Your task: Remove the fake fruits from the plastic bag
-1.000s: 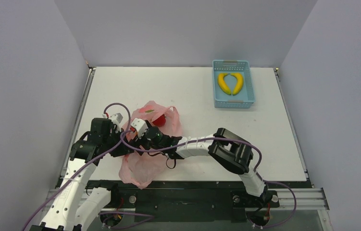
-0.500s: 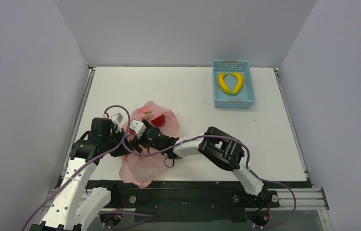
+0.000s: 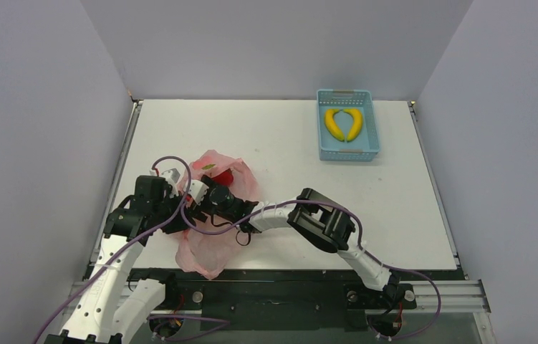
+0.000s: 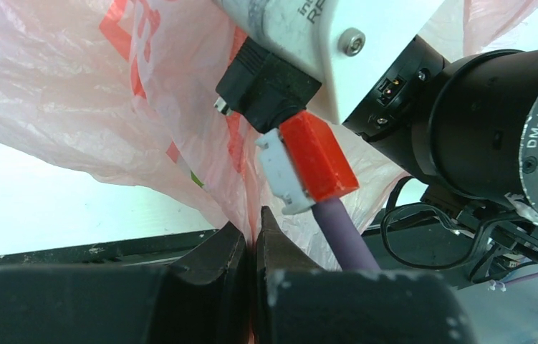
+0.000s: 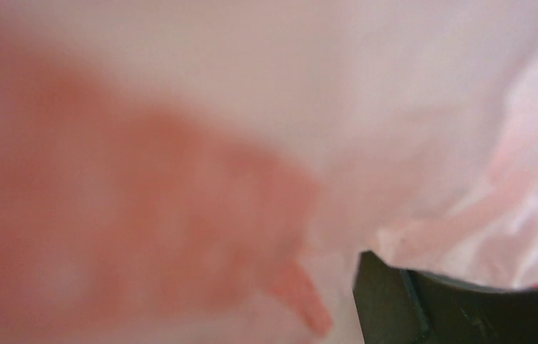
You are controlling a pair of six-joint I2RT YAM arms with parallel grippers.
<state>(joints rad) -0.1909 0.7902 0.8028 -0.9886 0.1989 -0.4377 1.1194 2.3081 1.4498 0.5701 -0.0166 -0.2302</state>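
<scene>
The pink plastic bag (image 3: 212,244) lies crumpled at the near left of the table. A red apple (image 3: 223,177) shows through its far end. My left gripper (image 4: 255,233) is shut on a fold of the bag's film (image 4: 144,107), at the bag's left side in the top view (image 3: 178,215). My right gripper (image 3: 200,197) is pushed into the bag. Its wrist view is filled with blurred pink film (image 5: 430,107) and a reddish blur. Only its right finger (image 5: 395,301) shows, well off centre. Two yellow bananas (image 3: 343,124) lie in the basket. The mango and kiwi are hidden.
The light-blue slotted basket (image 3: 349,153) stands at the far right of the white table (image 3: 287,158). The right arm's elbow (image 3: 327,222) lies low across the near middle. Its purple cable (image 4: 337,229) and wrist camera (image 4: 301,43) hang just in front of my left gripper.
My right arm has pushed left, deeper into the bag, and its elbow followed. The bag has bunched and shifted slightly left. My left gripper has kept its hold.
</scene>
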